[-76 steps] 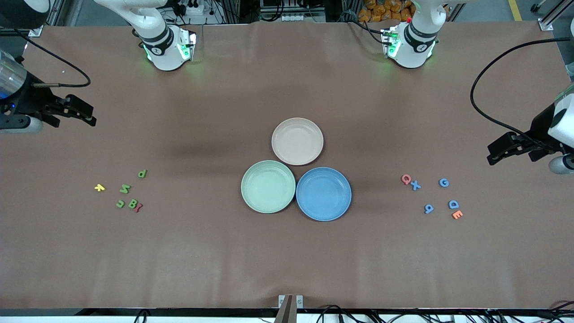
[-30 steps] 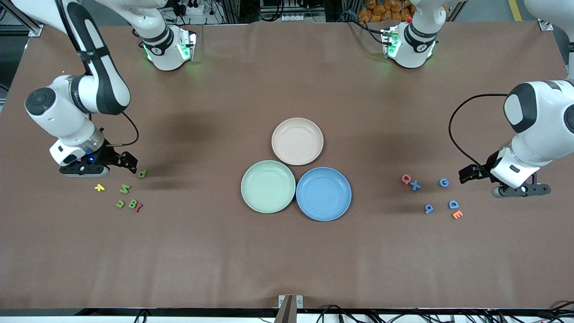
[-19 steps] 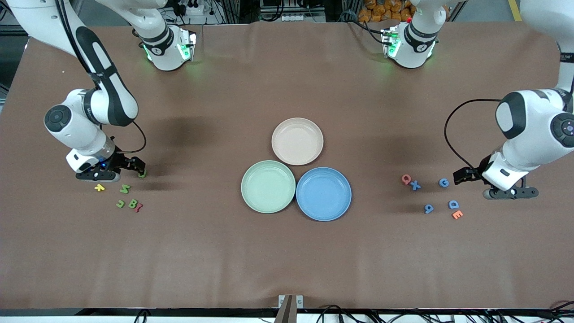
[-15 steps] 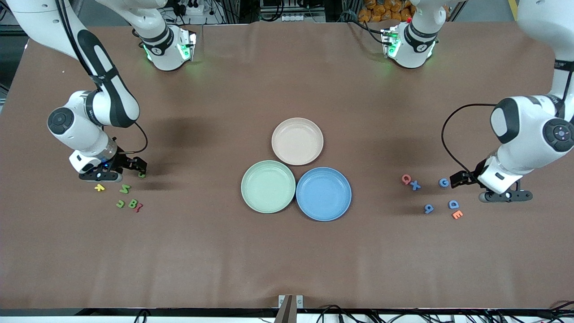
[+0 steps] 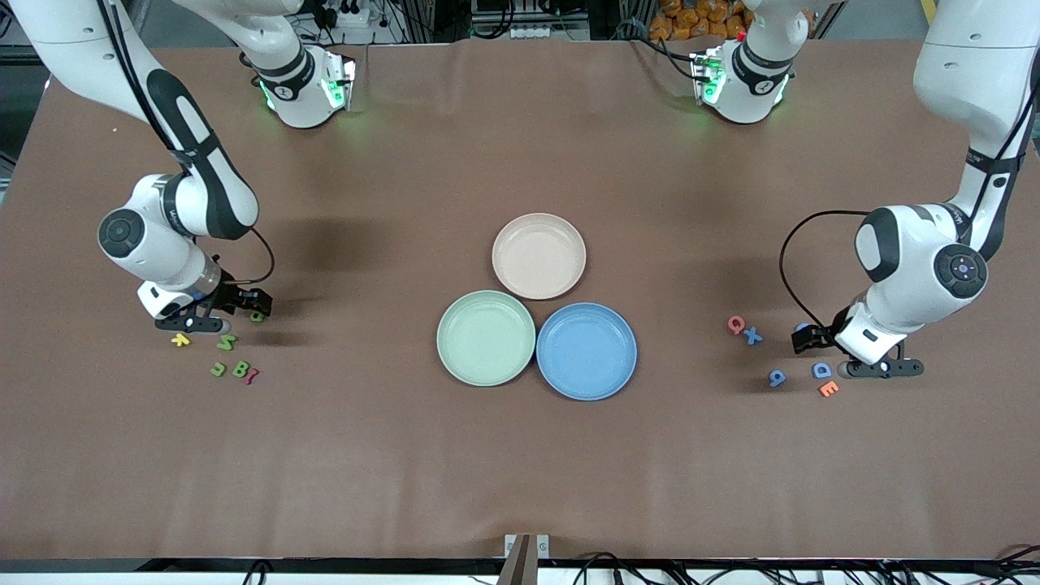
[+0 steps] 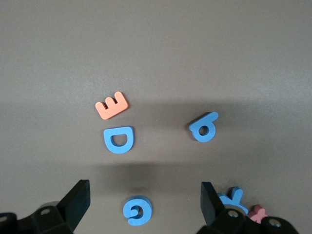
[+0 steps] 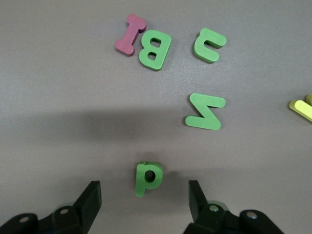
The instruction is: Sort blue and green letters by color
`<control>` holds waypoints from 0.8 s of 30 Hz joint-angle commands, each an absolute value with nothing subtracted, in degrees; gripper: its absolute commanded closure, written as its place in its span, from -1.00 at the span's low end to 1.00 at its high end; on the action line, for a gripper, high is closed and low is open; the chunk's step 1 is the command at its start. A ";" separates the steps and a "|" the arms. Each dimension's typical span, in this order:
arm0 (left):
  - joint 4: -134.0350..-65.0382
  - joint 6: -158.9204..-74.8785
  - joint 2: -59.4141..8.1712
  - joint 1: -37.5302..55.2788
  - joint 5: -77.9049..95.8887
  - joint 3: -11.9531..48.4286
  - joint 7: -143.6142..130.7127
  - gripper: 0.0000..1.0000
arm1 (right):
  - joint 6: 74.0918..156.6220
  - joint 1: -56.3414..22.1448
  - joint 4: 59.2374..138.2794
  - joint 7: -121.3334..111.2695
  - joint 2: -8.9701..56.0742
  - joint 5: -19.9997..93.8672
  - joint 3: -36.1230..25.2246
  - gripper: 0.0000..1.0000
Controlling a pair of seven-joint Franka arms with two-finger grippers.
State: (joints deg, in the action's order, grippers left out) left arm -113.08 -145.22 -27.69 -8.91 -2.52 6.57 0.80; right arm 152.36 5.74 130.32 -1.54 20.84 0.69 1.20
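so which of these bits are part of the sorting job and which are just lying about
Part of the job:
blue letters
green letters
green plate
blue plate
left gripper
right gripper

Lying about:
orange E
pink Q
yellow piece
dark red piece
beige plate

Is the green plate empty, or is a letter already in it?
Empty. The green plate shows only its bare inside in the front view; the green P lies on the table.

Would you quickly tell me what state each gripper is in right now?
Left gripper: open, empty, low over the blue G.
Right gripper: open, empty, low over the green P.
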 commanded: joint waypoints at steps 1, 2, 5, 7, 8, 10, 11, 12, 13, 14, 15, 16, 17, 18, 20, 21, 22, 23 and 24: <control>-116.36 -148.27 -26.98 -9.49 -3.08 7.03 1.67 -1.00 | 151.44 5.89 127.97 -0.26 22.76 0.09 1.49 -0.59; -116.80 -148.53 -27.07 -9.49 -3.08 7.03 1.67 -1.00 | 151.44 5.89 127.79 -0.26 23.29 0.09 1.49 -0.57; -118.38 -150.46 -27.25 -9.40 -3.08 7.03 1.67 -1.00 | 151.44 5.63 127.53 -0.26 24.08 0.09 1.41 -0.52; -119.00 -151.08 -27.33 -9.40 -3.08 7.03 1.67 -1.00 | 151.44 5.63 127.53 -0.26 24.43 0.09 1.41 -0.52; -119.18 -151.17 -27.33 -9.40 -3.08 7.03 1.67 -1.00 | 151.44 5.63 127.53 -0.26 24.52 0.09 1.41 -0.51; -119.27 -151.26 -27.33 -9.40 -3.08 7.03 1.67 -1.00 | 151.44 5.63 127.53 -0.26 24.61 0.09 1.41 -0.45; -119.35 -151.35 -27.42 -9.40 -3.08 7.03 1.67 -1.00 | 151.44 5.63 127.53 -0.26 24.61 0.09 1.41 -0.43; -119.53 -151.35 -27.51 -9.40 -3.08 7.03 1.67 -1.00 | 151.44 5.63 127.53 -0.26 24.61 0.09 1.41 -0.39; -119.62 -151.52 -27.60 -9.49 -3.08 7.03 1.67 -1.00 | 151.44 5.63 127.53 -0.26 24.70 0.09 1.41 -0.36; -119.71 -151.70 -27.68 -9.49 -3.08 7.03 1.67 -1.00 | 151.44 5.54 127.53 -0.26 24.70 0.09 1.41 -0.34; -119.71 -151.96 -27.69 -9.49 -3.08 7.03 1.67 -1.00 | 151.44 5.62 127.53 -0.26 24.70 0.09 1.41 -0.32; -119.88 -152.14 -27.86 -9.49 -3.08 7.03 1.67 -1.00 | 151.44 5.62 127.53 -0.26 24.70 0.09 1.41 -0.31; -120.06 -152.31 -28.04 -9.58 -3.08 7.03 1.67 -1.00 | 151.44 5.62 127.53 -0.26 24.70 0.09 1.41 -0.31; -120.15 -152.40 -28.12 -9.58 -3.08 7.03 1.67 -1.00 | 151.44 5.63 127.44 -0.26 24.78 0.09 1.49 -0.31; -120.32 -152.75 -28.30 -9.67 -3.08 7.03 1.67 -1.00 | 151.44 5.54 127.35 -0.26 25.05 0.09 1.41 -0.31; -120.58 -152.93 -28.39 -9.93 -3.08 7.03 1.67 -1.00 | 151.44 5.54 127.27 -0.26 25.14 0.09 1.41 -0.31; -120.59 -152.93 -28.48 -10.19 -3.08 7.03 1.67 -1.00 | 151.44 5.54 127.18 -0.26 25.22 0.09 1.41 -0.31; -120.59 -153.02 -28.65 -10.28 -3.08 7.03 1.67 -1.00 | 151.44 5.54 127.18 -0.26 25.22 0.09 1.41 -0.30; -120.59 -153.10 -28.74 -10.28 -3.08 7.03 1.67 -1.00 | 151.44 5.54 127.09 -0.26 25.31 0.09 1.41 -0.29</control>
